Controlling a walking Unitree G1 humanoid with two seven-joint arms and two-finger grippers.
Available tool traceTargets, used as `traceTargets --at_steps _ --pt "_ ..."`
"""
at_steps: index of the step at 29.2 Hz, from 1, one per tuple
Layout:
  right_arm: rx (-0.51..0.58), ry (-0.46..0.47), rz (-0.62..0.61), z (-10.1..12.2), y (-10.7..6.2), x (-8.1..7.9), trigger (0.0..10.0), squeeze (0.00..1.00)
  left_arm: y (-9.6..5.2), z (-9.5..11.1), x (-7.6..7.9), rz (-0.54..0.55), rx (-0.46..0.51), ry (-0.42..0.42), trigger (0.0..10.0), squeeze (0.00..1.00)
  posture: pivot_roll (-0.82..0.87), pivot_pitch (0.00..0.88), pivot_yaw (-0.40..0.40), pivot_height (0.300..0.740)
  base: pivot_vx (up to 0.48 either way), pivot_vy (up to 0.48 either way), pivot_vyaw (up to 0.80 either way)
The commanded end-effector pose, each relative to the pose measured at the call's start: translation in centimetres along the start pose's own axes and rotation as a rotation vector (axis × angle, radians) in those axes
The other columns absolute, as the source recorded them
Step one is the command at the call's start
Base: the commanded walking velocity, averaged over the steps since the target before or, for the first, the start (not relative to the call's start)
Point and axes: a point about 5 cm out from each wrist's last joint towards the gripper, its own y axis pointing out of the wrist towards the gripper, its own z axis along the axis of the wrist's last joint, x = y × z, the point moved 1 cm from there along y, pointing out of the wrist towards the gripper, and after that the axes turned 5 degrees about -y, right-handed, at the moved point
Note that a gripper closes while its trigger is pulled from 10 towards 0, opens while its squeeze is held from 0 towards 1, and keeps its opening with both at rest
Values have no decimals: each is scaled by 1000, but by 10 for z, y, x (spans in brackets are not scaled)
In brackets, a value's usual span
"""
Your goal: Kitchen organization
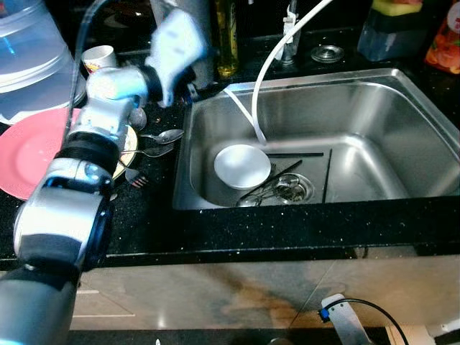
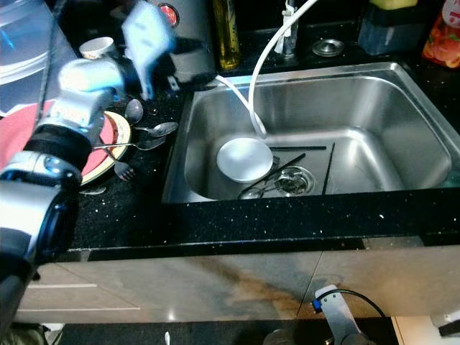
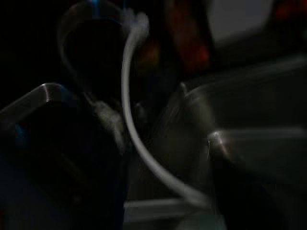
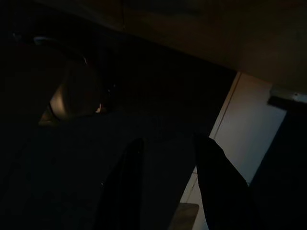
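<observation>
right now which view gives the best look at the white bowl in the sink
The right eye view: the white bowl lies whole on the floor of the sink, beside the drain, with the white hose ending at its rim. The left eye view shows it just as fully. Both wrist views are too dark and blurred to make it out.

Head views bright; glare on steel sink [image 1: 402, 129]. Left arm's wrist [image 1: 176, 50] motion-blurred. Both wrist views very dark, left one smeared.
</observation>
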Motion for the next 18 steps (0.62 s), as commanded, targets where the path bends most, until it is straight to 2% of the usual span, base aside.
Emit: traceTargets --at_steps 1,4,6,9,10,11,14,15,18 --pt "-8 16 18 -2 0 -5 10000 0 -8 7 2 -34 41 -60 10000 0 -60 49 79 740 0 0 0" --pt "-7 14 21 -2 0 -5 10000 0 -24 7 23 -75 105 -152 10000 0 -57 44 77 740 0 0 0" --pt "-7 14 21 -1 0 -5 10000 0 -28 6 28 -75 116 -173 10000 0 -58 43 78 740 0 0 0" --pt "-6 18 22 -1 0 -5 10000 0 -38 -4 42 17 164 -280 10000 0 -44 34 80 740 0 0 0" --pt "-6 18 22 -1 0 -5 10000 0 -38 -4 42 17 164 -280 10000 0 -44 34 80 740 0 0 0" --pt "-4 13 23 0 0 -4 10000 0 -39 -10 52 36 161 -326 10000 0 -41 33 79 740 0 0 0" --pt "-1 10 25 0 0 -4 10000 0 -39 -13 59 39 152 -346 10000 0 -41 33 79 740 0 0 0" --pt "5 10 25 1 0 -4 10000 0 -37 -14 78 31 150 -400 10000 0 -31 26 73 740 0 0 0" --pt "6 10 25 1 0 -3 10000 0 -36 -12 84 28 151 -418 10000 0 -27 23 71 740 0 0 0"
